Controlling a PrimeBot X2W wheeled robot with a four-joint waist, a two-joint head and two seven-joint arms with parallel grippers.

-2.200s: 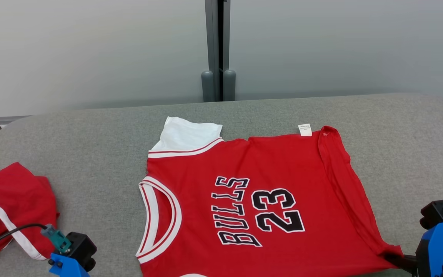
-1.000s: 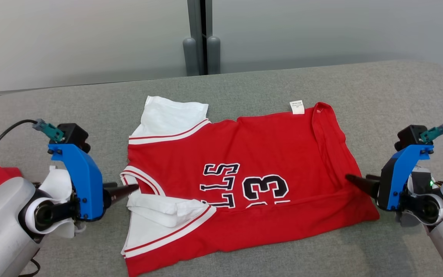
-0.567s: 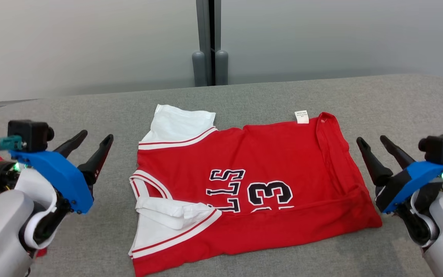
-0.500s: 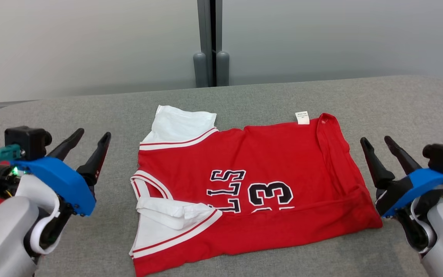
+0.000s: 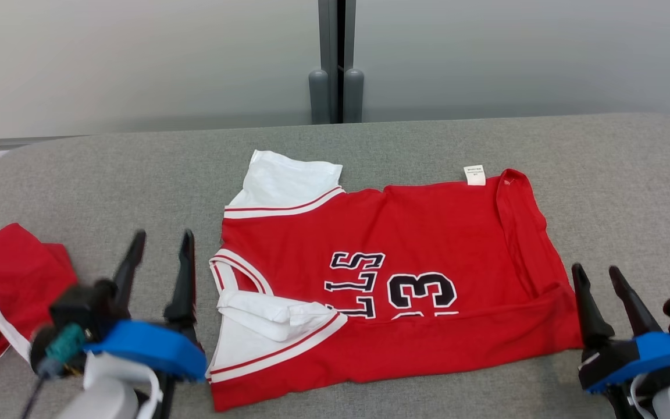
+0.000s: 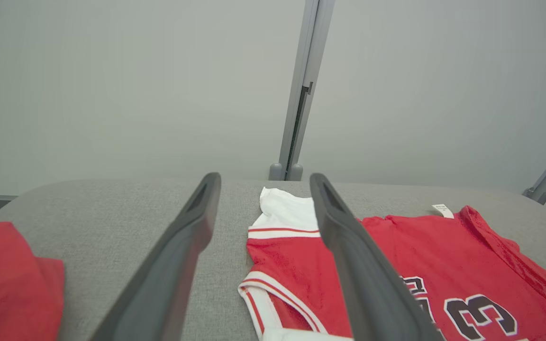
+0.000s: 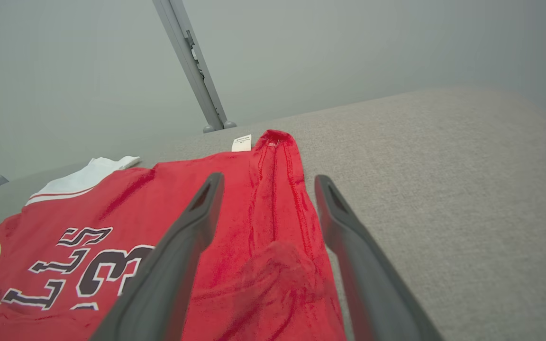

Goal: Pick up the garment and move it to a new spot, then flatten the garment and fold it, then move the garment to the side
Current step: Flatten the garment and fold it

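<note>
Our red jersey (image 5: 416,291) lies on the grey table (image 5: 137,169), near edge folded over. We've got left gripper (image 5: 163,234) and right gripper (image 5: 595,270) spread wide, holding nothing.

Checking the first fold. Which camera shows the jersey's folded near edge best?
The head view: the whole jersey lies there, near edge folded up over the lettering's lower half. The left wrist view shows its far sleeve and neckline; the right wrist view, its hem end, the fold partly cropped.

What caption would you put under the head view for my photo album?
Half-folded red jersey on a grey surface, with the left gripper and right gripper open on either side.
</note>
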